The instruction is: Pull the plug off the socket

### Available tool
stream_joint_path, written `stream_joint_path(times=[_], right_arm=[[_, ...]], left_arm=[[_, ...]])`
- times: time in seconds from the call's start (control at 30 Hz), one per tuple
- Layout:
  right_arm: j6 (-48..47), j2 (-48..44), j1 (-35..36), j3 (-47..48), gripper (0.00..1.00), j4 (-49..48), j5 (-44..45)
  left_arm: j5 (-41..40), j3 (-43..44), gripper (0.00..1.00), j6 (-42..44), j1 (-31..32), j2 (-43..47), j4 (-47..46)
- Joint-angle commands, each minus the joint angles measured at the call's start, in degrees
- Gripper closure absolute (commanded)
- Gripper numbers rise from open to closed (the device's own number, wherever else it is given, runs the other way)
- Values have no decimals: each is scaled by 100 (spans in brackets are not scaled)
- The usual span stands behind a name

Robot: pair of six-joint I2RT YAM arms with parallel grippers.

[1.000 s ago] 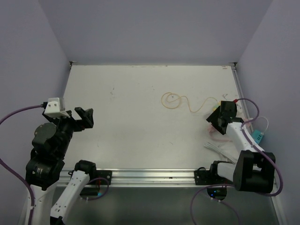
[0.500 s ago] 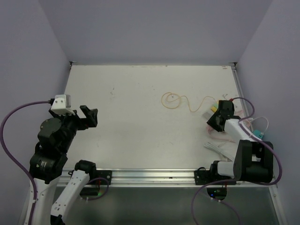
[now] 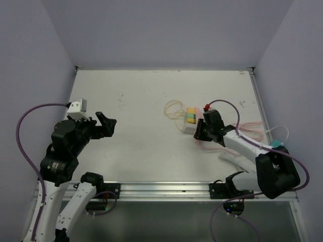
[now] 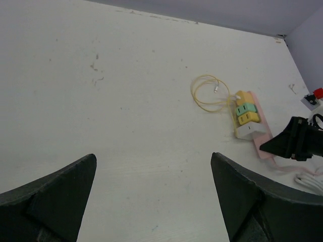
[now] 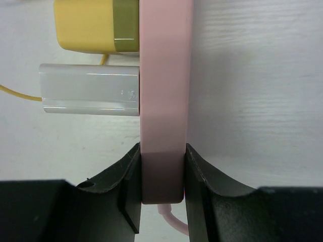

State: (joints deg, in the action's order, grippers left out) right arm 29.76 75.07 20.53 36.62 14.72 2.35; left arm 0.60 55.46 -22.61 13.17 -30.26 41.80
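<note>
Right of centre on the surface (image 3: 136, 101), the pink socket strip (image 5: 164, 91) lies with its plugs jutting sideways; the right fingers (image 5: 126, 176) are clenched on one end of it, strip pinched between them; the left fingers (image 4: 55, 196) are spread wide and grasp nothing, hanging above the left part of the surface, well apart from the strip; the white plug (image 5: 91, 89) sits nearest the pinched end, a yellow plug, a green plug (image 4: 246, 108) and another yellow plug (image 5: 83, 25) packed in a row beyond it, each touching the next. Risks as I judge them: the hold is only on the strip's tip, so a sideways tug on a plug could swing the strip or slide it out of the pinch; with the plugs this tightly packed, the left fingers could close on two at once or on the wrong one; the yellow cable (image 4: 207, 93) coils just beside the plugs and could snag a finger or drag along; I cannot tell which plug the cable feeds; a skewed pull could jam the prongs rather than free them.
</note>
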Motion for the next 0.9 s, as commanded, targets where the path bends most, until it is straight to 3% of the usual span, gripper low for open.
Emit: stream_joint_path(times=[0.0, 0.13, 0.3, 0.57, 0.87], right_arm=[[-41, 51, 729, 91, 100, -864, -481], [179, 367, 1513, 292, 100, -1129, -289], [328, 1166, 2278, 1188, 100, -603, 362], [777, 1221, 2350, 1480, 100, -496, 951], [1005, 466, 2341, 1049, 100, -1102, 416]], left_arm=[[659, -202, 0, -384, 19, -129, -278], [827, -369, 0, -586, 19, -155, -278], [845, -466, 0, -762, 19, -164, -181], [1205, -825, 0, -1157, 19, -182, -190], [2005, -1423, 0, -1913, 28, -550, -1172]])
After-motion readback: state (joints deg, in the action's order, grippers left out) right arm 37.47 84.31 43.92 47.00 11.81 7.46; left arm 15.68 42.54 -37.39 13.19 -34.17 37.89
